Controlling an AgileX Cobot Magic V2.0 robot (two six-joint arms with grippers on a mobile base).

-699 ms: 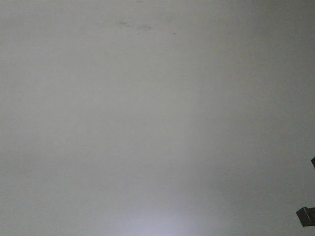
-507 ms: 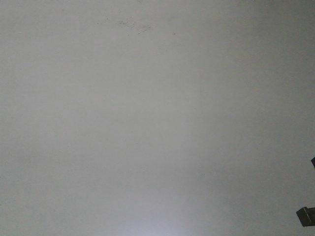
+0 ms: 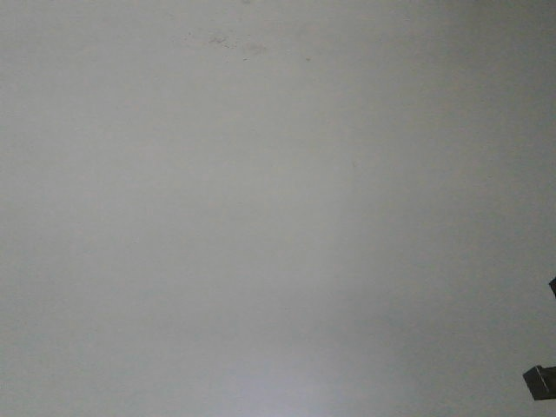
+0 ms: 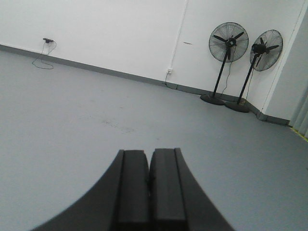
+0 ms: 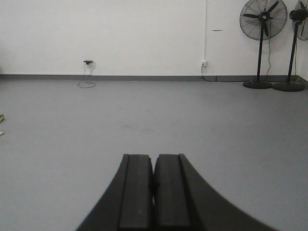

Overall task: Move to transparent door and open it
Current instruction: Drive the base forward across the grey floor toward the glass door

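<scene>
step: approach, judged early; best to turn the base until a framed glass panel with a handle shows, arms kept tucked | transparent door: not in any view | left end effector (image 4: 149,163): pads pressed together, empty | right end effector (image 5: 154,166): same, empty | around: grey floor (image 4: 72,110), white wall (image 4: 106,29), two standing fans (image 4: 228,42)

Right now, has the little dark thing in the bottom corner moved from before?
No. The dark piece sits just as far below the faint scuff marks as before.
</scene>
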